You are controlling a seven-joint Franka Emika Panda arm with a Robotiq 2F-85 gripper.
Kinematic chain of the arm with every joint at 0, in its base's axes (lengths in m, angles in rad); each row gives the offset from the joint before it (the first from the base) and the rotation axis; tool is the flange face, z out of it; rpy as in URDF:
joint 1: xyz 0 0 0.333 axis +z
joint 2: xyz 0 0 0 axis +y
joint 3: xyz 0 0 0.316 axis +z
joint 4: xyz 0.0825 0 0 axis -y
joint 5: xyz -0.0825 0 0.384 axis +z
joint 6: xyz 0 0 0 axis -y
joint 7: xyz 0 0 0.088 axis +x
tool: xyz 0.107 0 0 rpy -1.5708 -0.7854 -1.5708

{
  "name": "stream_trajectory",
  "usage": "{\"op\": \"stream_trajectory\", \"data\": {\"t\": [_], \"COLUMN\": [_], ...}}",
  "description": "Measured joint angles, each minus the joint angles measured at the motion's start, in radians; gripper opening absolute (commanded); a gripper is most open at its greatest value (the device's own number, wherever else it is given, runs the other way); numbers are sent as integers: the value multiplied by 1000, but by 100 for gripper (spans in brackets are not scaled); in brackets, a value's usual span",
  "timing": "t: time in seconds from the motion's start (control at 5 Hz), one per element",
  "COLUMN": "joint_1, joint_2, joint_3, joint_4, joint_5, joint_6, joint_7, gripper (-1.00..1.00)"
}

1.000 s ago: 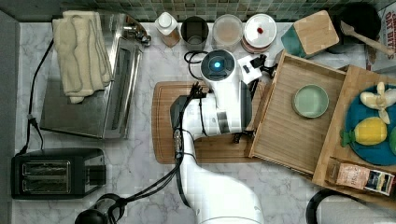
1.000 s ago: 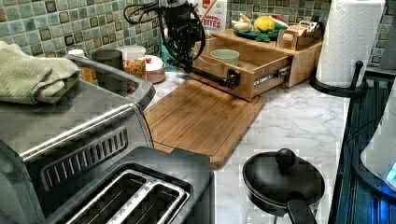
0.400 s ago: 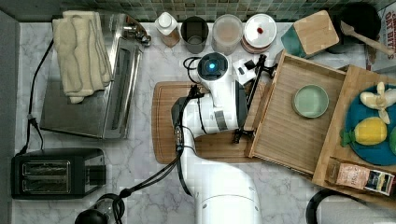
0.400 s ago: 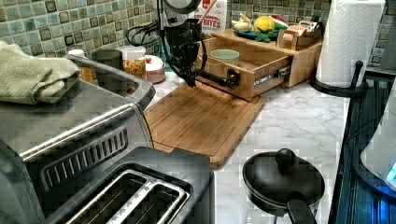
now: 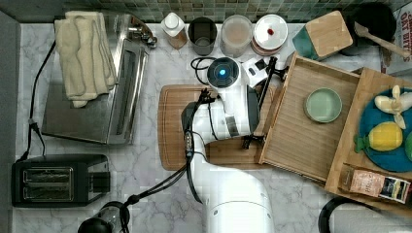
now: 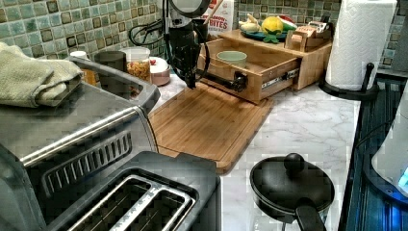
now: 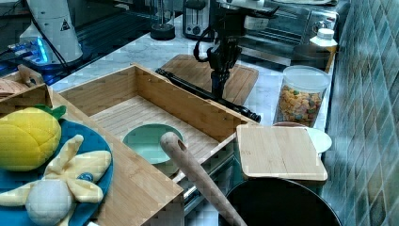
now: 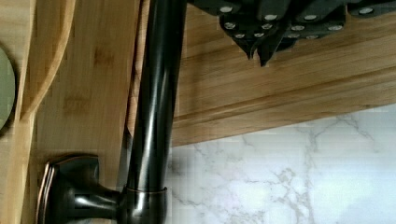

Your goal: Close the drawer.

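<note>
The drawer is a shallow bamboo tray that stands pulled out from under the wooden shelf, with a pale green bowl on its floor. A black bar handle runs along its front wall. My gripper hangs point-down just in front of that handle, over the far edge of the cutting board. In the wrist view the fingertips are pressed together with nothing between them, and the handle lies a short way beside them, apart. In the right view the gripper stands close by the drawer wall.
A grooved cutting board lies under the arm. Several jars line the back wall, and a toaster oven is at the top view's left. The shelf top carries a blue plate of toy fruit. A pot lid and paper towel roll stand nearby.
The gripper has come down lower in front of the handle and shifted slightly to the left view's left. The drawer has not moved.
</note>
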Motion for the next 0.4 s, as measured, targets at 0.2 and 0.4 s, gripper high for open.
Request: {"op": "stream_trajectory", "data": {"t": [0.2,0.4], "joint_1": [-21,-50], "joint_2": [0,-6], "joint_3": [1,-3], "joint_4": [-1,-13], "joint_5": [0,1], "joint_6": [-1,22], "joint_7": [-48,-78], "gripper": [-100,-100]}}
